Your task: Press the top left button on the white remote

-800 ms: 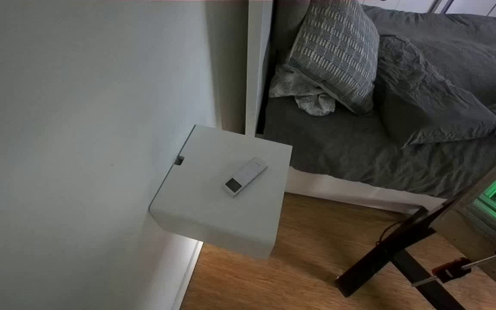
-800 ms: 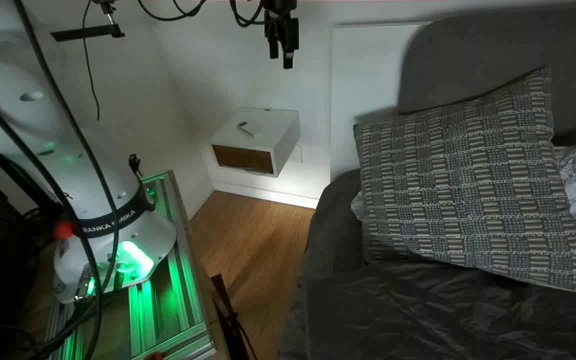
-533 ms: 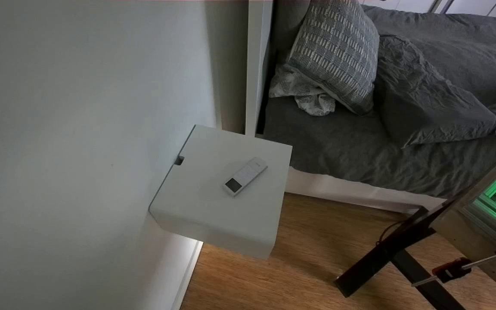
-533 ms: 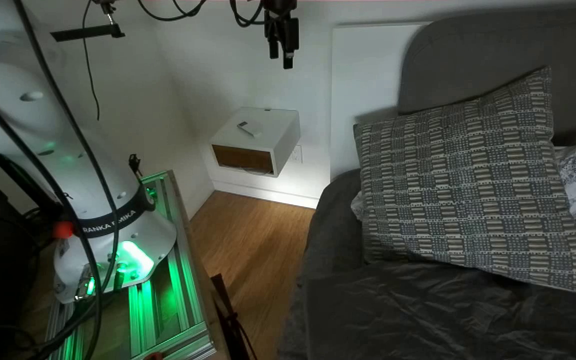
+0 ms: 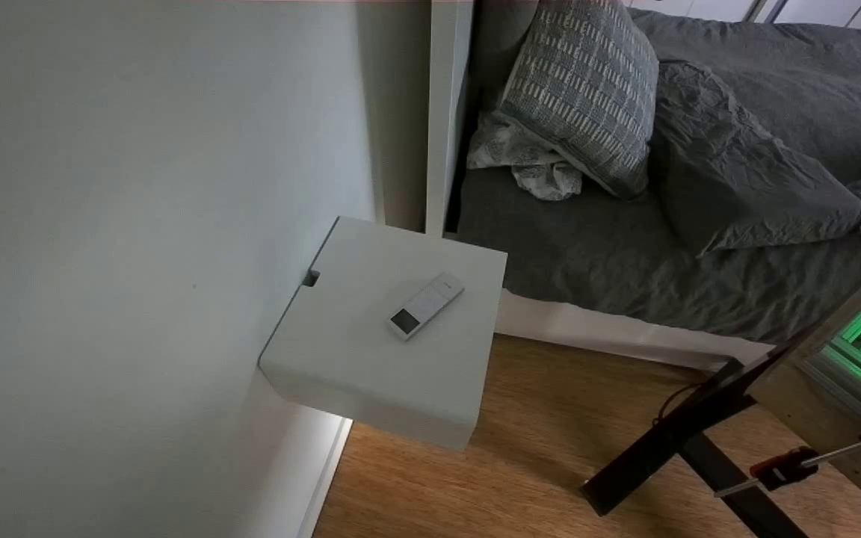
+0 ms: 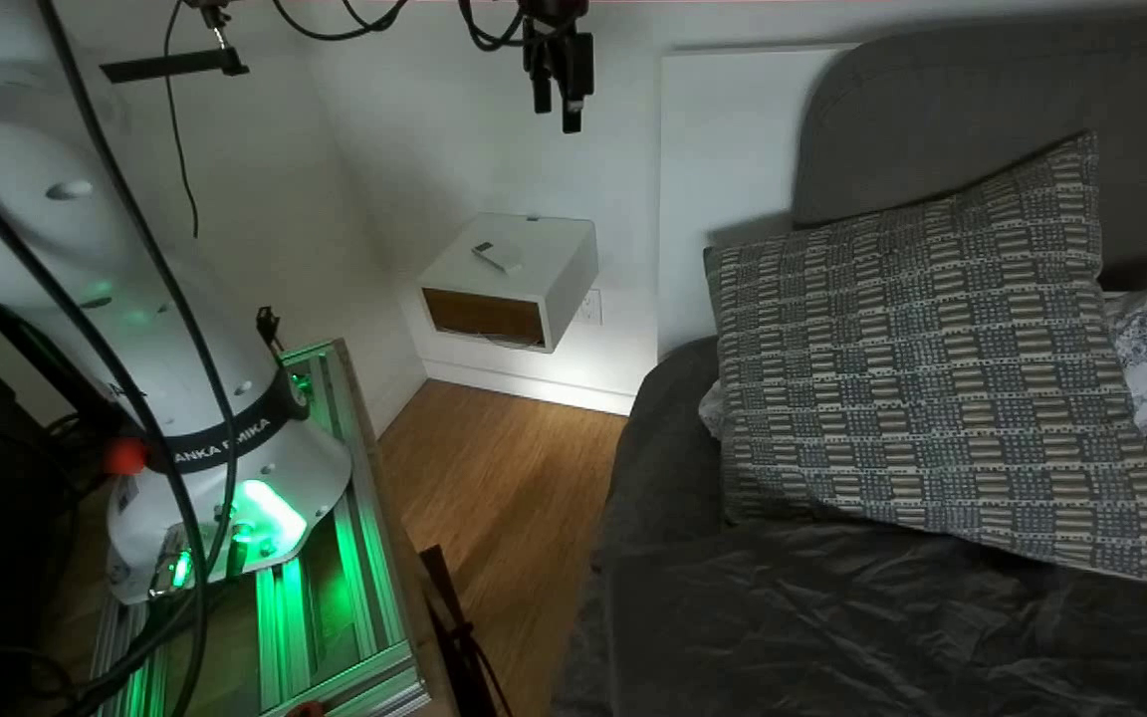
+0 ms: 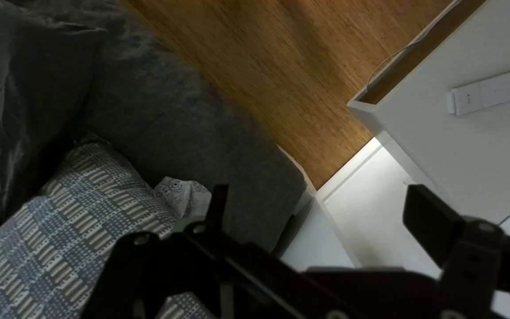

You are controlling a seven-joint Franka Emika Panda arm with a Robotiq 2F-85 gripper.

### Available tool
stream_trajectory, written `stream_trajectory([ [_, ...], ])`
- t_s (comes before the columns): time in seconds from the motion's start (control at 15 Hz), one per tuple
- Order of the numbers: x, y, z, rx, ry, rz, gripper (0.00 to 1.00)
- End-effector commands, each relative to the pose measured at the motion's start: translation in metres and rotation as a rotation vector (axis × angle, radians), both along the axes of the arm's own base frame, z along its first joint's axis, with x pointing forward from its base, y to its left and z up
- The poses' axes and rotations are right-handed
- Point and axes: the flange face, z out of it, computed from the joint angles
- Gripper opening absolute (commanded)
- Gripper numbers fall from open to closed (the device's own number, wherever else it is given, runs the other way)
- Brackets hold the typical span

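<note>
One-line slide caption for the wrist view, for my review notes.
Open gripper, white remote on white cabinet at upper right, patterned pillow at lower left.

Remote (image 5: 426, 306) on nightstand (image 5: 352, 321), nightstand beside bed (image 5: 587, 258)

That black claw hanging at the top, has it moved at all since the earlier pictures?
Yes, very slightly: in an exterior view, the black claw sits a touch higher in the picture above the white box, which looks unmoved.
</note>
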Motion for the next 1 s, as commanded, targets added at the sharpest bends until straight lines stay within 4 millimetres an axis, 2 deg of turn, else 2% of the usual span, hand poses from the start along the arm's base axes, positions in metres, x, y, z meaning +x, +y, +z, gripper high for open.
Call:
stream_trajectory([
  [0.0,0.021,0.071,-0.010,0.050,0.020,0.109,1.00],
  [0.13,0.025,0.117,-0.022,0.086,0.050,0.181,1.00],
  [0.27,0.024,0.160,-0.044,0.100,0.112,0.209,1.00],
  [0.47,0.019,0.204,-0.086,0.129,0.183,0.223,1.00],
  [0.73,0.013,0.243,-0.139,0.143,0.268,0.236,1.00],
  [0.8,0.006,0.223,-0.125,0.122,0.233,0.247,1.00],
  [0.93,0.007,0.236,-0.143,0.127,0.257,0.255,1.00],
])
